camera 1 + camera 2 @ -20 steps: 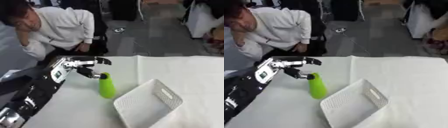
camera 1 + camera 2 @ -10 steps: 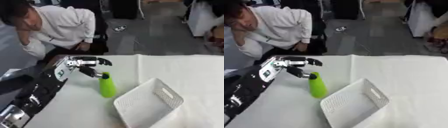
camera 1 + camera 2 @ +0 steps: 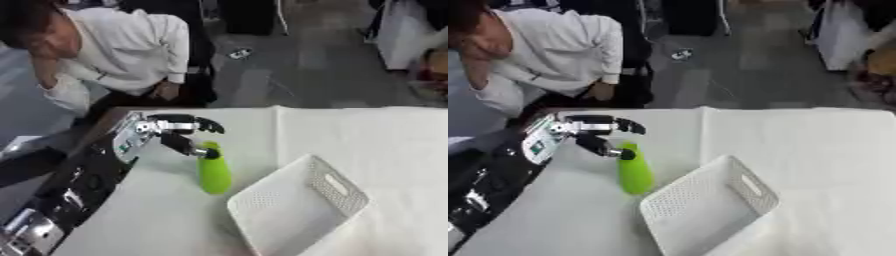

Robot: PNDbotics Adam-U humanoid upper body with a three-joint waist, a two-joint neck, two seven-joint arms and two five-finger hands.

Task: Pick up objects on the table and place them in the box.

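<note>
— From where is the scene viewed?
— From two head-mounted eyes, aimed steeply down at the white table (image 3: 367,130); floor is seen along the upper frame.
— What is shared?
— Nearly everything: the green bottle (image 3: 213,170) and white basket (image 3: 710,210) are seen shifted leftward in the right eye view, apparently at close range.

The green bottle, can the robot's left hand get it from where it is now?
Probably yes. The left hand is already at the top of the green bottle, thumb at its cap and fingers spread above. Nothing sits between them; the white basket lies off to the bottle's right.
</note>
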